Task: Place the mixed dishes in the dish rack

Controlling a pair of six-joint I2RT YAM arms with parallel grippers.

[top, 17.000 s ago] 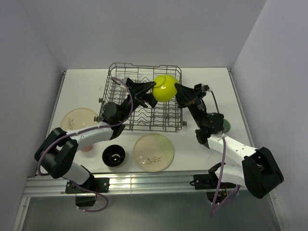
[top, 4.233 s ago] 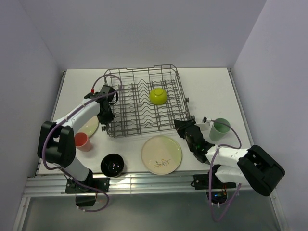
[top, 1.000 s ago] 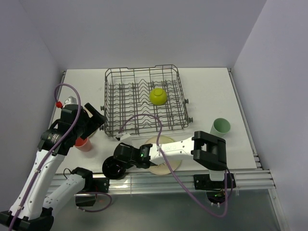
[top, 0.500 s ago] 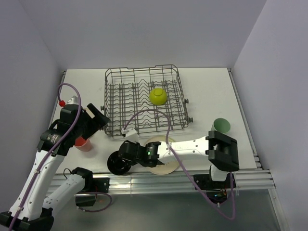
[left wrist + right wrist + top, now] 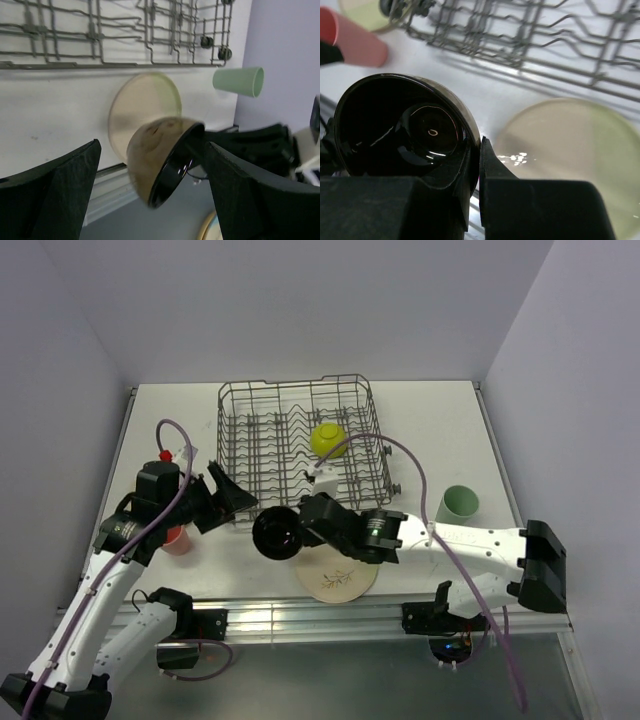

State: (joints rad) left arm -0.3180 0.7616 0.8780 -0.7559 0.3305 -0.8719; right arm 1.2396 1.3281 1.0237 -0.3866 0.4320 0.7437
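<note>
Fingers of my right gripper [image 5: 303, 527] pinch the rim of the black bowl [image 5: 275, 533]. I hold it tipped, up off the surface [image 5: 440, 420], just in front of the dish rack [image 5: 222, 440]. My left gripper [image 5: 228, 502] is wide apart and holds nothing, near the pink cup [image 5: 177, 538].

Table [image 5: 440, 420] with rack [image 5: 228, 445], plate [image 5: 335, 582], mint cup [image 5: 458, 504]

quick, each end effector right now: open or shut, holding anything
Left end effector: open, holding nothing.
Right end effector: shut on the rim of the black bowl.
</note>
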